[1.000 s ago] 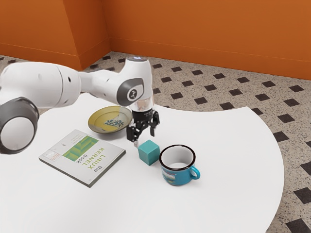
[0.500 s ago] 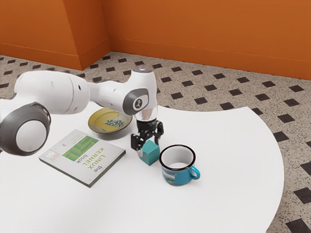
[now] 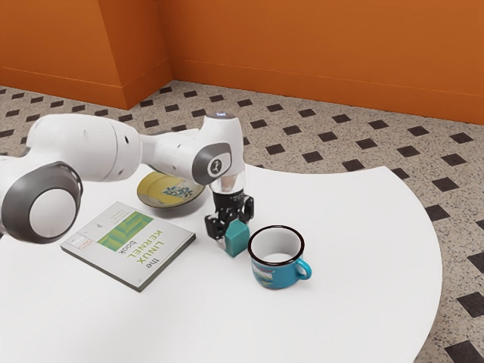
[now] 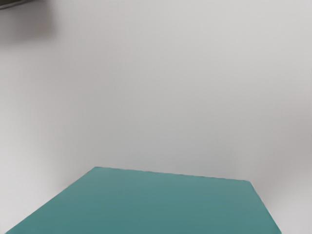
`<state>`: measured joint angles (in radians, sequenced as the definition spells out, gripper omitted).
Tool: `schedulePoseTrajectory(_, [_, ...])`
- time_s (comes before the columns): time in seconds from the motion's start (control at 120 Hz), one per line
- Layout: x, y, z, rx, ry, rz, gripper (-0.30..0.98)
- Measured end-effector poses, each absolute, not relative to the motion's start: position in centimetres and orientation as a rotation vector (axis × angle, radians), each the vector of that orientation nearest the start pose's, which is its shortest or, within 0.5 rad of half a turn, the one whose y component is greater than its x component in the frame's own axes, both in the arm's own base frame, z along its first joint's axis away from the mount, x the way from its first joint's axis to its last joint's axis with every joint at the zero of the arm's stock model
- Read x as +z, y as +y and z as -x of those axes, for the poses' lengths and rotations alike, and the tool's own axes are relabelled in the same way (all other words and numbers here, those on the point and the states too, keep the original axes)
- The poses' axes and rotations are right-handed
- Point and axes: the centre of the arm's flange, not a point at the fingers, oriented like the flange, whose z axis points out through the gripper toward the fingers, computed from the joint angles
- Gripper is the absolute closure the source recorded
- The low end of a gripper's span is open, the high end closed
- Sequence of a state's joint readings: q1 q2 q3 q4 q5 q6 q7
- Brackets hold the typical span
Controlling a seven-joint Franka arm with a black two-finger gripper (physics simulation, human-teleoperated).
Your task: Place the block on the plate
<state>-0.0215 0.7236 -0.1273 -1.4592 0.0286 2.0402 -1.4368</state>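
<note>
Exterior view: the teal block (image 3: 238,241) sits gripped in the claw (image 3: 234,232).

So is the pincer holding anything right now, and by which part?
Yes: the pincer is down at the block and grips it between its two fingers.

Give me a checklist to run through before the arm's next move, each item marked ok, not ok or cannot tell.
1. Black two-finger gripper down at the teal cube-shaped block: ok.
2. Block held securely: cannot tell.
3. Block on the round yellow patterned plate: not ok, it is well away from it.
4. Plate lying open side up: ok.
5. Block free of the blue mug with the dark rim: cannot tell, they look very close.
6. Mug standing upright: ok.
</note>
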Motion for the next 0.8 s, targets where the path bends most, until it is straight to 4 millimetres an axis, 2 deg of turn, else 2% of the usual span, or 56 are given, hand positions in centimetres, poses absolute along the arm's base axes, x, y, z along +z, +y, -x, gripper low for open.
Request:
schedulePoseTrajectory(0.2, [25.4,-9.1,-70.0,0.199,-1.857,2.469,0.26])
schedulePoseTrajectory(0.35, [27.7,-9.9,-69.9,0.171,-1.847,2.495,0.27])
schedulePoseTrajectory(0.433, [30.2,-10.6,-69.8,0.141,-1.840,2.518,0.28])
schedulePoseTrajectory(0.567, [36.2,-10.9,-69.3,0.062,-1.833,2.554,0.28])
schedulePoseTrajectory(0.617, [38.2,-10.3,-69.1,0.033,-1.833,2.556,0.27])
schedulePoseTrajectory(0.667, [39.6,-8.8,-69.1,0.016,-1.847,2.546,0.27])
schedulePoseTrajectory(0.8, [41.4,-1.9,-69.7,0.006,-1.924,2.502,0.27])
